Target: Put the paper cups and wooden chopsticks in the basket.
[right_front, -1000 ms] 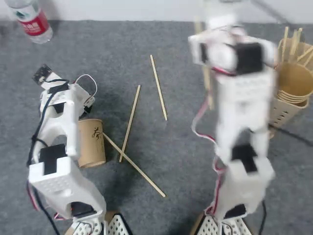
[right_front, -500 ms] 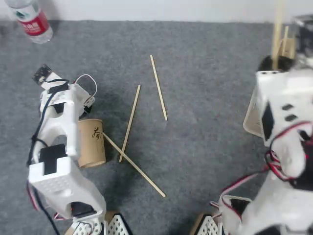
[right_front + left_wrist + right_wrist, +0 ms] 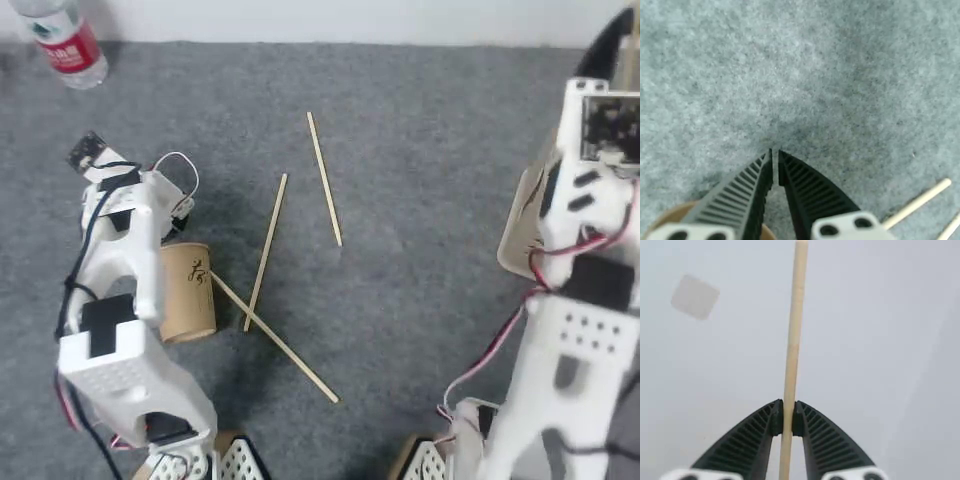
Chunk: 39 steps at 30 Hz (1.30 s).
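Gripping nothing, the left claw is held together above the counter, beside a paper cup at nine o'clock. One wooden chopstick is clamped in the right claw; three chopsticks are scattered near the centre.

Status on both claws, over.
Right claw shut on chopstick. Left claw shut, empty, by lying paper cup. Loose on mat: three chopsticks.
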Tool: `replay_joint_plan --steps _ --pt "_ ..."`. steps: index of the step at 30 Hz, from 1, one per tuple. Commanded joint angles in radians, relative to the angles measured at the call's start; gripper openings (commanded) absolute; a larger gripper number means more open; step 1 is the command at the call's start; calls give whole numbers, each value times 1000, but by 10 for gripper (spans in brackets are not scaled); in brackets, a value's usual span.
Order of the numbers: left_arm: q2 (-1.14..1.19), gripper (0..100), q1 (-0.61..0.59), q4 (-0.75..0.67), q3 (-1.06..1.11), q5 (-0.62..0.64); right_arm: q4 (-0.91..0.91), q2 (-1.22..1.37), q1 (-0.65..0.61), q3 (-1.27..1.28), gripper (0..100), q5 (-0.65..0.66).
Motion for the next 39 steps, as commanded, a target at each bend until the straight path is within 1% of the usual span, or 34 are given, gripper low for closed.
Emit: replay_joint_plan --steps 1,2,6,8,10,14,20,21,22,25,26,30,33,36,39 --pt "-32 13 8 -14 -5 5 -54 147 41 -144 6 11" --pt "-32 13 8 -15 -5 5 -58 189 56 -183 6 -8" --pt "-32 13 8 -15 -5 5 -48 366 125 -328 6 -147" --pt "-32 13 8 -15 -5 5 -42 441 151 -364 6 -186" --pt "-32 13 8 -15 -5 3 4 489 165 -382 6 -207" --pt "-32 13 9 -15 -5 3 107 499 162 -382 6 -209" --pt "-32 13 9 -15 -5 3 145 509 160 -379 8 -204" --pt "-32 13 9 -15 -5 3 171 507 160 -381 25 -201" --pt "-32 13 9 -15 -5 3 197 501 160 -382 67 -206" --pt "-32 13 9 -15 -5 3 252 498 150 -387 236 -207" --pt "-32 13 9 -15 -5 3 262 498 145 -388 253 -199" --pt "-32 13 9 -15 -5 3 271 473 143 -387 203 -199" --pt "-32 13 9 -15 -5 3 314 427 125 -388 198 -199" --pt "-32 13 9 -15 -5 3 415 351 85 -388 198 -199" --pt "-32 13 11 -15 -7 3 575 251 25 -387 198 -204"
